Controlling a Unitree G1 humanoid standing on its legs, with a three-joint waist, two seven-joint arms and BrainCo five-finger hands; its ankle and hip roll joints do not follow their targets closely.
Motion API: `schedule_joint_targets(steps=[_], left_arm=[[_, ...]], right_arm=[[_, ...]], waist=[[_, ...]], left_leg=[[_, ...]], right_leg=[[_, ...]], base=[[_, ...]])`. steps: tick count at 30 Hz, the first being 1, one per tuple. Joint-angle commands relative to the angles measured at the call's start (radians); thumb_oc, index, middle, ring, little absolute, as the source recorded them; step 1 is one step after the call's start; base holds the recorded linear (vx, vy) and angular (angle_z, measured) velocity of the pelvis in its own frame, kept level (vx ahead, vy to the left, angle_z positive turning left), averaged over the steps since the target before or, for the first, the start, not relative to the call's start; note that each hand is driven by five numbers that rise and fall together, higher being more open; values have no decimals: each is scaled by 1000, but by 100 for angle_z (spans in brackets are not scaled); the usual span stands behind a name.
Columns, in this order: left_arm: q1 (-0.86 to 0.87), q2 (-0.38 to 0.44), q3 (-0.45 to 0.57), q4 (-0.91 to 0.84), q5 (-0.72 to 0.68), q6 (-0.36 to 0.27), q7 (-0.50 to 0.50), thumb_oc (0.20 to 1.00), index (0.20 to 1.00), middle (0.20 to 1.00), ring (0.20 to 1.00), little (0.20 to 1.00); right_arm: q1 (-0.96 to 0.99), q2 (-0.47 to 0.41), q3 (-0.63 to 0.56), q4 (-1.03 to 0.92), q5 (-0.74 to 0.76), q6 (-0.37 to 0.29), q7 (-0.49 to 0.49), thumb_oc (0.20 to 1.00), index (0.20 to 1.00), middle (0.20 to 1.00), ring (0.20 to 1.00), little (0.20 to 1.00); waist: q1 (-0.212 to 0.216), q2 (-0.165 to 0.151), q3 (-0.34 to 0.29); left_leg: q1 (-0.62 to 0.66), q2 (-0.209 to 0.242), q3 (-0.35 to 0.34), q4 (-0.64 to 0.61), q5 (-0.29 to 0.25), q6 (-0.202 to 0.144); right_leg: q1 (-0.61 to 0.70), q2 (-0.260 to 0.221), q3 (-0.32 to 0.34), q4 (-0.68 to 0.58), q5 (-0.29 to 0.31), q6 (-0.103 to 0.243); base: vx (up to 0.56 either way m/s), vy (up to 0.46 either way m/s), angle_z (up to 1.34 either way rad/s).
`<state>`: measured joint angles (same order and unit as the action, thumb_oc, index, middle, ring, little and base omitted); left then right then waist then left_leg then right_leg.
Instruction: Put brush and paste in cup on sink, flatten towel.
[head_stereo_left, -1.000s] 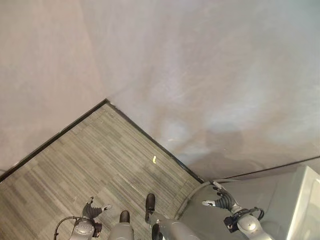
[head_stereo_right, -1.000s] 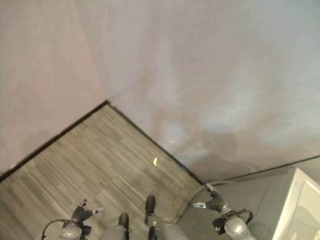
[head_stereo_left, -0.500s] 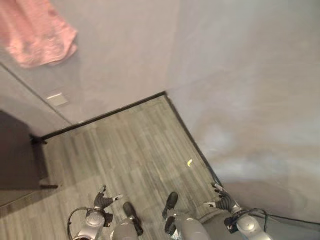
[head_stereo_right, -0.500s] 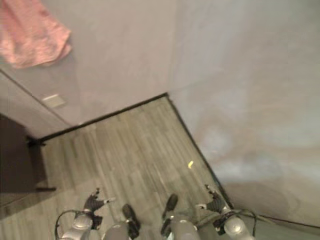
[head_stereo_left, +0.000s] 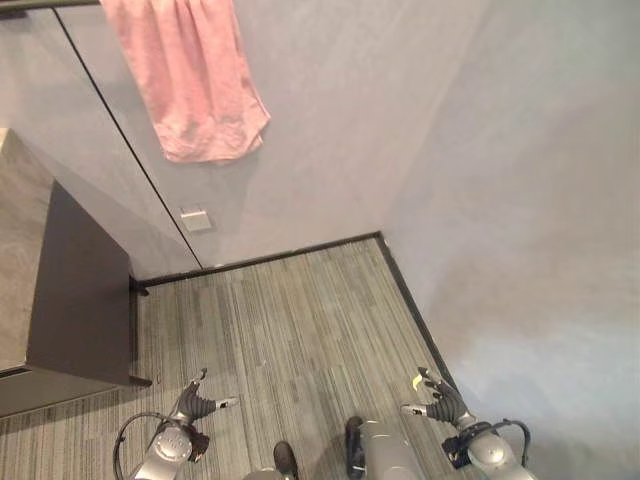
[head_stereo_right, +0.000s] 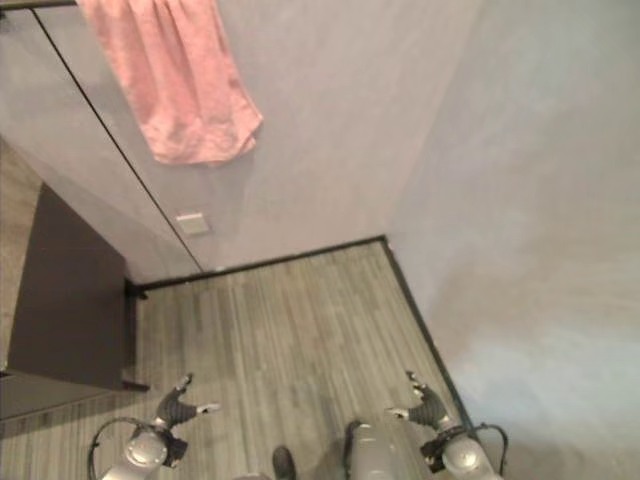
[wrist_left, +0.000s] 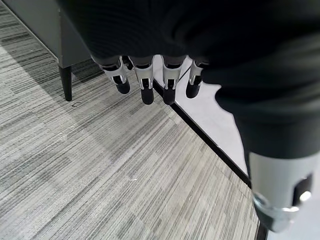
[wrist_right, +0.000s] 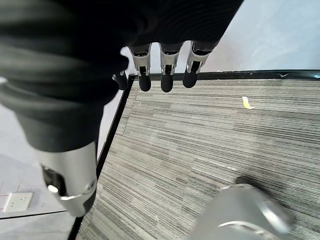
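Hanging high on the wall is the pink towel (head_stereo_left: 188, 80), bunched up and soft, so it looks light and floppy; hold it by the bottom corners to smooth it. Far below, over the grey floor (head_stereo_left: 290, 330), the left hand (head_stereo_left: 195, 404) and right hand (head_stereo_left: 438, 402) are both spread and hold nothing.

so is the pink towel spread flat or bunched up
Bunched, not flat: the pink towel hangs down the wall in gathered folds, narrower at the top, its lower edge uneven.
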<state>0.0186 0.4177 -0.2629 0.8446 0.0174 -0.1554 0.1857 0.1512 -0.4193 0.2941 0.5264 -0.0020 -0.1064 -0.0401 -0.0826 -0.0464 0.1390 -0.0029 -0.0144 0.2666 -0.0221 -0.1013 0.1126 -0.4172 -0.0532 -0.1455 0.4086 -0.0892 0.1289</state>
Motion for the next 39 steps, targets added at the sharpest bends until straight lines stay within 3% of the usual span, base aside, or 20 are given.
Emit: schedule_joint_targets(steps=[1,4,7,10,12,13,14,15,16,18,20,21,23,26,29,33,34,35,36,39], left_arm=[[-39,10,-12,-15,4,-27,-6,1000,1000,1000,1000,1000],[-58,-21,5,4,-52,-16,-16,1000,1000,1000,1000,1000],[-67,-31,-6,-23,-70,-17,-26,1000,1000,1000,1000,1000],[-80,-49,-22,-18,-83,-15,-38,1000,1000,1000,1000,1000],[-89,-60,-29,-10,-96,-13,-34,1000,1000,1000,1000,1000],[-89,-59,-29,-10,-96,-13,-34,1000,1000,1000,1000,1000],[-106,-70,-32,9,-115,-10,-35,1000,1000,1000,1000,1000],[-107,-70,-32,9,-115,-10,-35,1000,1000,1000,1000,1000],[-117,-70,-36,16,-107,-6,-30,1000,1000,1000,1000,1000],[-132,-73,-38,31,-125,-3,-20,1000,1000,1000,1000,1000],[-157,-82,-42,56,-131,-1,-14,1000,1000,1000,1000,1000],[-161,-86,-45,60,-133,0,-13,1000,1000,1000,1000,1000],[-167,-82,-51,61,-128,-1,-4,1000,1000,1000,1000,1000],[-158,-71,-51,65,-112,1,11,1000,1000,1000,1000,1000],[-134,-62,-35,76,-108,-2,15,1000,1000,1000,1000,1000],[-115,-58,-39,75,-97,-1,10,1000,1000,1000,1000,1000],[-99,-47,-57,52,-63,-6,3,1000,1000,1000,1000,1000],[-99,-47,-57,52,-63,-6,3,1000,1000,1000,1000,1000],[-94,-30,-81,19,-42,-14,-14,1000,1000,1000,1000,1000],[-89,-7,-105,-20,-29,-22,-30,1000,1000,1000,1000,1000]], right_arm=[[-15,-4,-37,3,41,-33,-26,1000,1000,1000,1000,1000],[-14,-7,-45,9,22,-21,-35,1000,1000,1000,1000,1000],[-12,-6,-50,23,8,-14,-34,1000,1000,1000,1000,1000],[16,-10,-52,19,3,-9,-27,1000,1000,1000,1000,1000],[13,-25,-51,20,1,-5,-25,1000,1000,1000,1000,1000],[13,-25,-51,20,1,-5,-24,1000,1000,1000,1000,1000],[3,-39,-42,21,-5,-7,-29,1000,1000,1000,1000,1000],[2,-38,-42,21,-5,-7,-29,1000,1000,1000,1000,1000],[-7,-49,-28,17,-14,-10,-29,1000,1000,1000,1000,1000],[-18,-57,-17,31,-12,-5,-44,1000,1000,1000,1000,1000],[-25,-60,-15,45,-12,-2,-57,1000,1000,1000,1000,1000],[-24,-61,-16,59,-13,-1,-64,1000,1000,1000,1000,1000],[-28,-60,-15,78,-16,1,-72,1000,1000,1000,1000,1000],[-44,-67,4,86,-34,-6,-75,1000,1000,1000,1000,1000],[-63,-61,3,99,23,-22,-61,1000,1000,1000,1000,1000],[-67,-66,1,94,20,-25,-59,1000,1000,1000,1000,1000],[-83,-85,-2,80,13,-31,-57,1000,1000,1000,1000,1000],[-83,-85,-2,80,13,-31,-57,1000,1000,1000,1000,1000],[-80,-104,-32,61,10,-35,-60,1000,1000,1000,1000,1000],[-90,-115,-78,58,-6,-34,-82,1000,1000,1000,1000,1000]], waist=[[-49,14,26],[-70,18,32],[-85,30,23],[-109,45,-6],[-119,62,-16],[-121,59,-18],[-114,56,-10],[-116,53,-12],[-109,40,-4],[-82,6,7],[-84,-5,12],[-74,1,13],[-72,-6,11],[-55,1,9],[-31,17,1],[-11,17,-4],[3,19,-10],[3,19,-11],[-1,23,-17],[-9,26,-13]], left_leg=[[34,-52,-87,28,30,-103],[87,-63,-128,25,16,-120],[144,-64,-168,14,20,-136],[182,-48,-214,35,11,-154],[161,-33,-224,151,76,-201],[158,-36,-227,151,79,-201],[74,-3,-198,363,182,-278],[70,-7,-199,362,186,-278],[28,29,-162,498,229,-294],[-61,58,-79,644,225,-259],[-120,191,78,592,184,-230],[-140,231,99,564,127,-234],[-192,256,109,442,113,-228],[-240,270,12,187,229,-232],[-233,356,-81,3,361,-274],[-210,372,-123,23,364,-283],[-204,340,-204,109,292,-274],[-206,340,-204,110,292,-274],[-203,302,-220,164,210,-266],[-218,235,-200,256,118,-244]], right_leg=[[35,51,-2,-229,138,17],[15,37,-48,-365,196,37],[10,29,-71,-395,237,44],[58,43,-46,-397,246,20],[94,62,-39,-383,232,-1],[92,58,-40,-383,233,-1],[143,64,-49,-380,202,-33],[140,60,-50,-380,204,-32],[175,63,-52,-379,180,-57],[237,61,-39,-379,124,-96],[282,43,-59,-381,97,-93],[311,49,-53,-383,67,-85],[329,35,-49,-377,42,-71],[343,34,-20,-349,10,-70],[374,41,39,-304,-32,-55],[389,35,71,-282,-51,-50],[398,14,100,-265,-56,-37],[398,14,100,-265,-56,-37],[406,-32,101,-256,-54,-13],[420,-108,106,-254,-23,31]], base=[[206,31,57],[359,8,66],[385,7,60],[465,-61,90],[340,-110,90],[360,-158,55],[198,-101,38],[369,-189,33],[234,-158,2],[450,-267,-26],[431,-140,-25],[373,-2,16],[333,66,27],[274,139,-32],[419,271,-65],[200,214,-82],[204,322,-90],[255,512,-79],[157,431,-26],[117,450,26]])
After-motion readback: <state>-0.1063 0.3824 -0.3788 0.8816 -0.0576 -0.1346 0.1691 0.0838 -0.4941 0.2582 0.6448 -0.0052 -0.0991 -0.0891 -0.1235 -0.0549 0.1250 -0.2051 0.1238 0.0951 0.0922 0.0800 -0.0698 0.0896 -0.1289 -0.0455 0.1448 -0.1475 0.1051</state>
